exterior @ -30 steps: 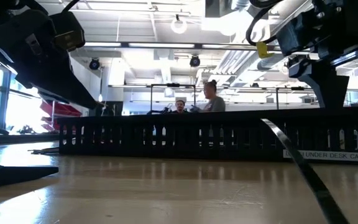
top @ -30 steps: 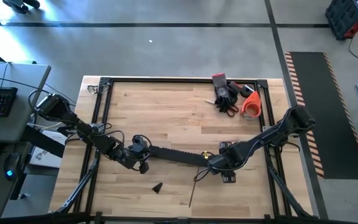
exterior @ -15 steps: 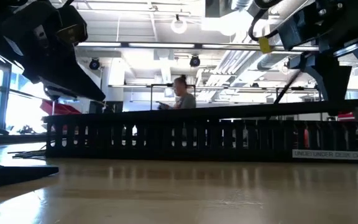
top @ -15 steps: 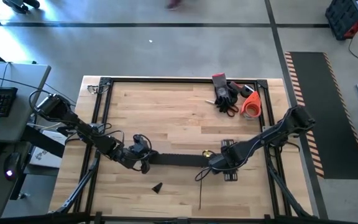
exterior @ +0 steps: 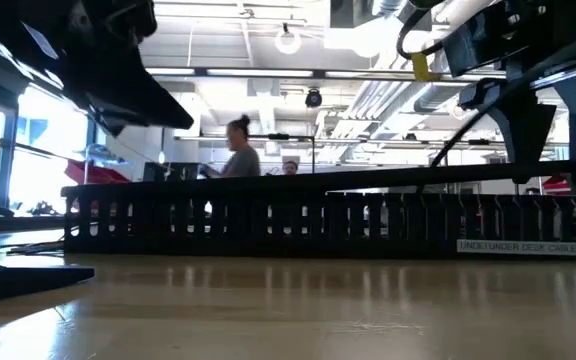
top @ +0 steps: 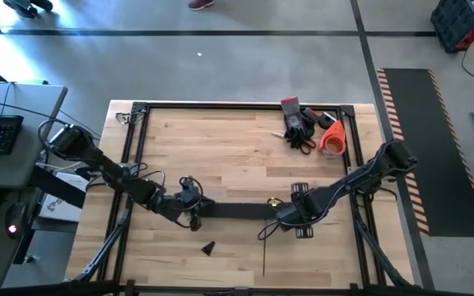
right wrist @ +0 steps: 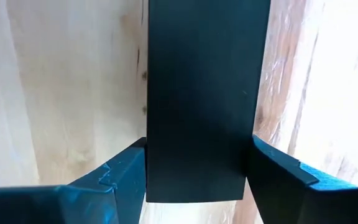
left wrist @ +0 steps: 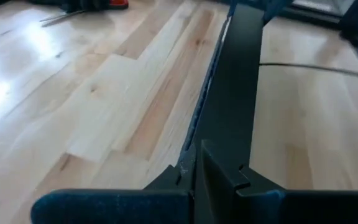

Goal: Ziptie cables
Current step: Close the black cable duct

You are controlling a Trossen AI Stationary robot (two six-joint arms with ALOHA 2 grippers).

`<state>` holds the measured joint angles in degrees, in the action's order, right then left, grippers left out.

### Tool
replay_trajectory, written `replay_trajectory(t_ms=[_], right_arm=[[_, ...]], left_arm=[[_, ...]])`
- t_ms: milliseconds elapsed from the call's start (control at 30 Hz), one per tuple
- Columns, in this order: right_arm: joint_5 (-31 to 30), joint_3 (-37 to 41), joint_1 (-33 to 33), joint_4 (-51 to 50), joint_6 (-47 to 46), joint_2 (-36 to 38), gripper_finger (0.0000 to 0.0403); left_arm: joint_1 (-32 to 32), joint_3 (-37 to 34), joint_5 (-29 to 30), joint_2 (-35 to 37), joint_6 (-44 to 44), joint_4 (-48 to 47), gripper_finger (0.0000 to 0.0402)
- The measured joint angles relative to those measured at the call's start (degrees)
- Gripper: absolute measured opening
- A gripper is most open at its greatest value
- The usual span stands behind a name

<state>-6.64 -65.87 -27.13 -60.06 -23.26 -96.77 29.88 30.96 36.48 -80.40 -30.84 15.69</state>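
Observation:
A long black comb-toothed slotted rail lies level between my two grippers, roughly parallel to the table's near edge. In the low view the rail stands on edge, with a flat black top that rises slightly toward the right. My left gripper is shut on its left end. My right gripper is part open around its right end. A thin black strip sticks out in the air from the rail near the right gripper. No bunch of cables shows in any view. My left gripper pinches the rail's left end between its two fingers, which point along the rail from the table's left. The rail runs straight away from the fingers; whether that end rests on the table cannot be told. My right gripper has the rail's right end between its two fingers, one on each long side. It comes slanting down from the right. The flat black top faces the camera.
Gloves, scissors and an orange tape roll sit at the far right corner. A small black piece lies near the near edge, close to the low camera. A black frame borders the table. People move in the room behind.
The rail has swung from slanted to level with the near edge: its left end moved toward the near edge with my left gripper, while the right end stayed almost still. The thin black strip swung from slanted to pointing straight at the near edge, now rising across the low camera's upper right.

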Motion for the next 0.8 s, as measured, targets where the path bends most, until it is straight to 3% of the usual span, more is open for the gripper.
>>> replay_trajectory(t_ms=[200, 600, 800], right_arm=[[-2.3, 1.7, -2.1, 8.1, -0.7, 0.0, 0.0215], [-10.4, 3.9, -6.2, 16.4, -2.2, 2.2, 0.0214], [-14.3, 3.9, -7.2, 16.6, -4.4, 5.3, 0.0214]], left_arm=[[2.6, 2.8, 1.1, 4.0, -1.9, -11.9, 0.0], [7.2, 2.9, 3.5, 4.0, -8.4, -16.5, 0.0], [8.7, 2.9, 7.1, 6.8, -16.1, -25.7, 0.0]])
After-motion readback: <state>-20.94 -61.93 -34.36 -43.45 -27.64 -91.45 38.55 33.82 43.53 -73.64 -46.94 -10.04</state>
